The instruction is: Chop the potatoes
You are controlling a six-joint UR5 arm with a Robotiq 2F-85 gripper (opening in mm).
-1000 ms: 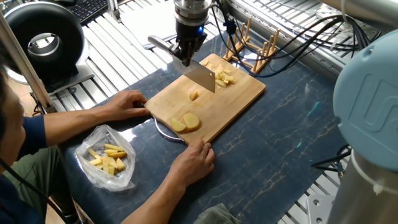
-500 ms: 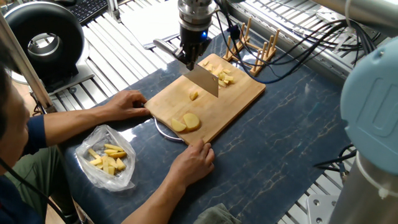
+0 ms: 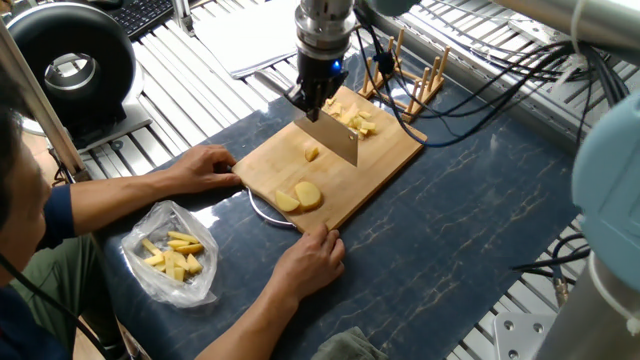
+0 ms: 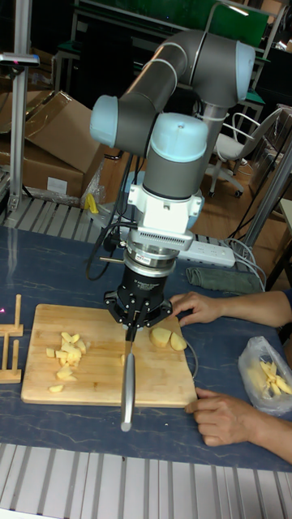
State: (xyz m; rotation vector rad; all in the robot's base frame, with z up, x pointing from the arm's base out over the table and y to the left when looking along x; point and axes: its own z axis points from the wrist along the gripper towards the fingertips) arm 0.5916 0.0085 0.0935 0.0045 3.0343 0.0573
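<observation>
We see the gripper (image 3: 318, 100) closed on a knife (image 3: 334, 137) above the cutting board (image 3: 385, 160); chopped potatoes (image 3: 357, 122) lie just beside the blade, two uncut halves (image 3: 299, 197) farther off.

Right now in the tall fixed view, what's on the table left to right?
Wooden rack → pile of chopped potato pieces → knife in the claw → potato slices → plastic bag.
</observation>
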